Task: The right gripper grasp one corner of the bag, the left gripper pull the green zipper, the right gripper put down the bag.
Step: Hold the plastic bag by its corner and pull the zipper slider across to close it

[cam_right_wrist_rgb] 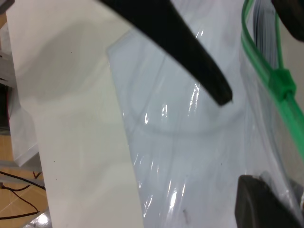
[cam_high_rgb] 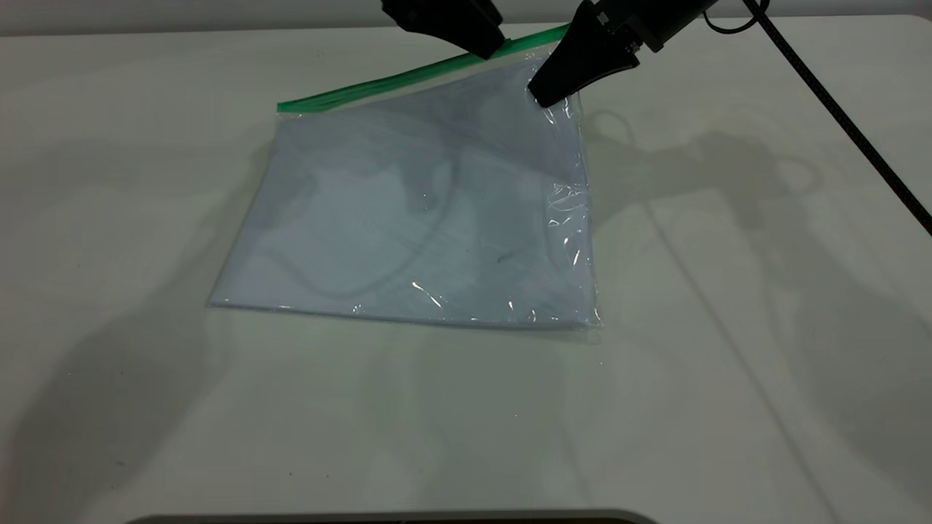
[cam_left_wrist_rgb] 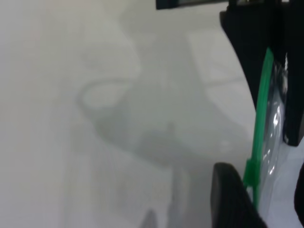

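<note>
The bag (cam_high_rgb: 408, 218) lies on the white table, a clear pouch with pale bluish sheets inside, its far right corner raised. The green zipper (cam_high_rgb: 408, 76) runs along its far edge. My right gripper (cam_high_rgb: 542, 94), a black wedge, is shut on the bag near that raised corner; in the right wrist view the film (cam_right_wrist_rgb: 180, 156) drapes over its lower finger (cam_right_wrist_rgb: 259, 204). My left gripper (cam_high_rgb: 484, 49) hangs over the zipper just left of the right one. In the left wrist view it (cam_left_wrist_rgb: 263, 194) is open, with the zipper's green slider tab (cam_left_wrist_rgb: 251, 171) between its fingers, next to one finger (cam_left_wrist_rgb: 228, 194).
A thick black braided cable (cam_high_rgb: 837, 109) hangs from the right arm over the table's right side. The white table (cam_high_rgb: 728, 364) stretches bare in front of and beside the bag. The right wrist view shows the table's edge (cam_right_wrist_rgb: 28, 142) with cables below it.
</note>
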